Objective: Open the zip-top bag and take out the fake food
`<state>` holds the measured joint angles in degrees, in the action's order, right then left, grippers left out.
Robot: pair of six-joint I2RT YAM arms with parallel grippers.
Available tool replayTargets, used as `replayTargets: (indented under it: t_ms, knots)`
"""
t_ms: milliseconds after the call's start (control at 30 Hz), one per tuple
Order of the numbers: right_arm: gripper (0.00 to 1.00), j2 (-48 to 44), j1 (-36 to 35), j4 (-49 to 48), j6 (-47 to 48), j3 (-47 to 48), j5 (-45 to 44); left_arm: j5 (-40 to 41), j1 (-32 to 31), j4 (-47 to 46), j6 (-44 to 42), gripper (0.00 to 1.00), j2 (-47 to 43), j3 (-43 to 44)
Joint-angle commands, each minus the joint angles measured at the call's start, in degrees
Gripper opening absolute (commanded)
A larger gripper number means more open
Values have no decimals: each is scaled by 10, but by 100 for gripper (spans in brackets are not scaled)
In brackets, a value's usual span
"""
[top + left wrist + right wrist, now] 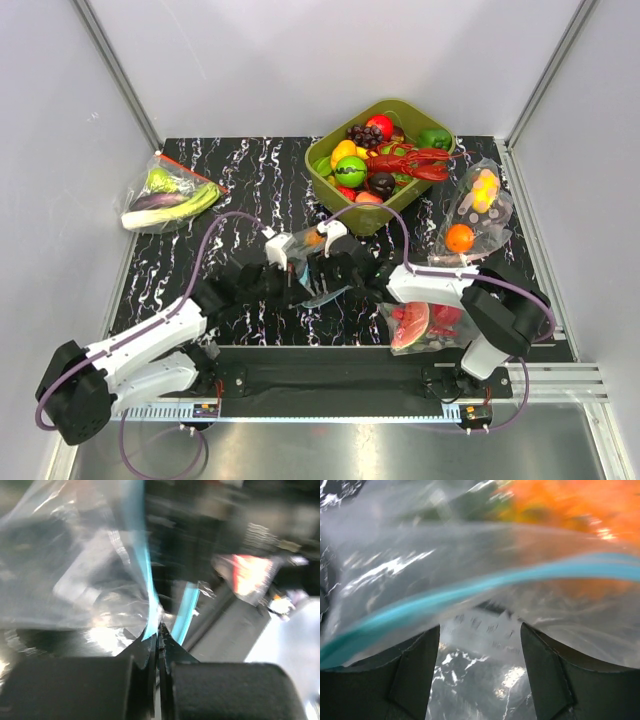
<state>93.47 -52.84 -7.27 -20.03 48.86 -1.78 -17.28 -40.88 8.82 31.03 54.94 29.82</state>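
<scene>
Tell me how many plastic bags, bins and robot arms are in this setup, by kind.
Plastic bags: 4 (vegetable bag, fruit bag, watermelon bag, zip-top bag between the arms)
Green bin: 1
Robot arms: 2 (left arm, right arm)
Total: 7

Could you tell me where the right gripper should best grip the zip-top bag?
Grip the zip-top bag on the lip at its teal strip, straight ahead of the right gripper: the strip lies across its open jaws, while the left gripper pinches one lip.
</scene>
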Motion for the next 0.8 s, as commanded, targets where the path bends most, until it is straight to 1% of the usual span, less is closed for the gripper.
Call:
replayTargets:
  t_ms: [0, 100, 133, 167, 200, 233, 267, 300, 400, 433, 500, 533, 600, 633, 700, 767]
  knots:
    - [73, -21, 0, -69, -42, -18, -78, -99, -28, -78, 1, 0, 15, 12]
    - [73, -38, 0, -81, -58, -36, -109, -128, -48, -80, -13, 1, 36, 22]
    - [73, -47, 0, -80, -63, -42, -116, -123, -49, -76, -25, 14, 33, 24]
    - [73, -50, 1, -78, -66, -46, -122, -114, -50, -67, -32, 23, 28, 30]
    - [74, -55, 1, -74, -66, -49, -129, -102, -50, -44, -41, 35, 12, 42]
    - [74, -61, 0, -68, -68, -50, -133, -88, -50, -33, -60, 42, 2, 48]
    - [74, -65, 0, -58, -69, -51, -137, -59, -50, -22, -68, 56, -10, 56]
    - [74, -67, 0, -54, -70, -52, -143, -41, -49, -5, -75, 63, -22, 68]
    - [74, -74, 0, -42, -77, -58, -148, 23, -50, 13, -97, 77, -66, 89]
    - [74, -74, 0, -42, -79, -60, -149, 38, -50, 14, -99, 80, -84, 91]
    - [74, -75, 1, -43, -84, -62, -148, 100, -49, 11, -95, 86, -107, 88]
    - [74, -74, 0, -43, -87, -62, -147, 162, -50, 14, -84, 88, -111, 83]
    - [74, -73, 0, -45, -90, -65, -144, 223, -49, 40, -75, 89, -95, 79]
    - [74, -74, 1, -46, -91, -66, -143, 270, -49, 53, -66, 89, -81, 81]
    - [74, -75, 1, -47, -92, -67, -142, 291, -48, 74, -59, 88, -43, 84]
    - [74, -78, 0, -49, -92, -68, -140, 299, -49, 69, -47, 88, -23, 81]
